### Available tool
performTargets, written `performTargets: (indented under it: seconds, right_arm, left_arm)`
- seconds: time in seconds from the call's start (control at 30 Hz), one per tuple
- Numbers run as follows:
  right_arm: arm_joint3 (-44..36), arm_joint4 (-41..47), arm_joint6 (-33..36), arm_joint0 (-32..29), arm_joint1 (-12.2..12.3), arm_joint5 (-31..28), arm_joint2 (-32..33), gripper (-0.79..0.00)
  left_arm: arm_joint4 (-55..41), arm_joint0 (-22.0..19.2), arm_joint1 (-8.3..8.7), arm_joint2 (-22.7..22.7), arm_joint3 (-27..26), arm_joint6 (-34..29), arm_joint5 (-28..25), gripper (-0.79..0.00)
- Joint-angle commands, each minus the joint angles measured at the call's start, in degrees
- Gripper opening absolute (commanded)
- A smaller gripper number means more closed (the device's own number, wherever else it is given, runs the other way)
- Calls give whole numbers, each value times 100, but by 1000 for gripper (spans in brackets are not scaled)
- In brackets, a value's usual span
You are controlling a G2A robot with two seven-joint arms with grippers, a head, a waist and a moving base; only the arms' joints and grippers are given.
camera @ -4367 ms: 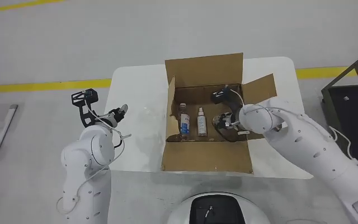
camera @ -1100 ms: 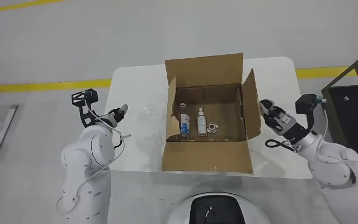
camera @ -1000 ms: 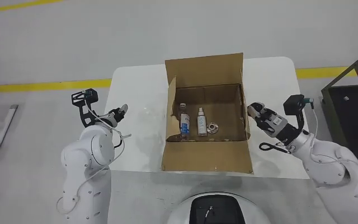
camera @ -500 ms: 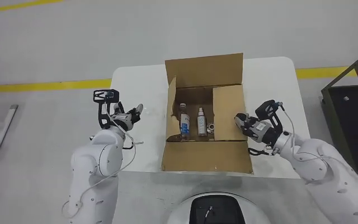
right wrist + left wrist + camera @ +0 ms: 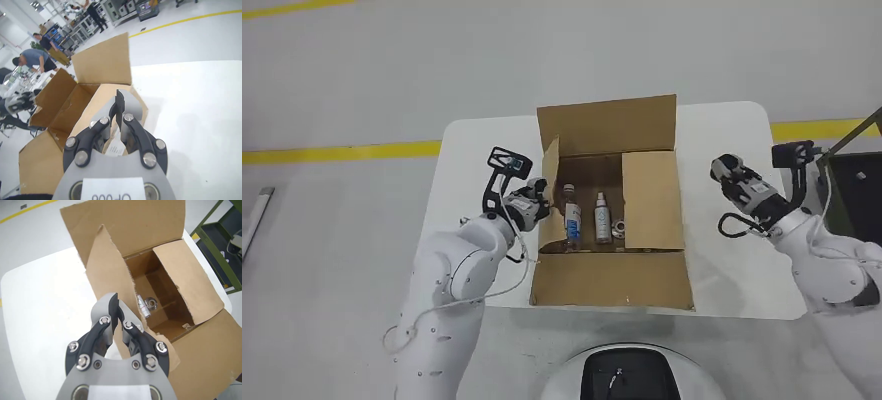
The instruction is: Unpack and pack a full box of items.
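Observation:
An open cardboard box (image 5: 612,280) stands mid-table. Its right flap (image 5: 652,200) lies folded in over the opening, and the left flap (image 5: 547,190) stands upright. Inside lie a blue-labelled bottle (image 5: 571,215), a spray bottle (image 5: 603,218) and a small metal ring (image 5: 619,229); the left wrist view also shows the spray bottle (image 5: 142,307) and the ring (image 5: 151,302). My left gripper (image 5: 535,192) is shut and empty, just outside the left flap (image 5: 109,275). My right gripper (image 5: 724,167) hovers shut and empty to the right of the box, pointing at the folded flap (image 5: 102,94).
The white table (image 5: 482,160) has bare room on both sides of the box. The back flap (image 5: 607,125) stands open behind it. A dark green rack (image 5: 854,190) sits off the table's right edge.
My left arm swung right, up to the box's left flap. My right gripper folded the right flap in over the box, then drew back to the right.

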Motion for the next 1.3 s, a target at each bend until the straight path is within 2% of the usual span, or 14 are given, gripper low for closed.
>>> performTargets:
  seconds: [0.0,0.2,0.4,0.7,1.1,1.13,1.17,1.23,1.27]
  right_arm:
    - [140,240,12,129,-9,221,82,-785]
    - [582,674,211,610,-18,571,195,-785]
    - [963,986,463,1187,-40,768,54,-785]
    - [2164,1708,872,2369,-162,857,-589,-785]
    - [3890,2772,1157,3648,-438,969,-1427,-785]
    - [4006,2776,1207,3733,-456,913,-1497,-785]
    - [4113,2821,1305,3810,-475,849,-1566,-785]
    - [4310,2952,1505,3948,-509,674,-1667,-785]
    - [4414,3006,1562,3996,-524,586,-1706,-785]
  left_arm:
    - [-143,-99,-14,138,126,-55,-77,-785]
    - [-285,-334,-50,482,439,-98,-180,-785]
    - [-258,-390,-48,577,593,-91,-182,-785]
    - [-490,-499,-50,561,883,-221,66,-785]
    - [-719,-719,-59,711,1284,-360,29,-785]
    - [-723,-723,-58,715,1287,-360,31,-745]
    - [-730,-724,-57,715,1289,-351,44,-582]
    - [-732,-728,-52,720,1283,-360,56,-560]
    - [-754,-731,-50,709,1270,-355,64,-459]
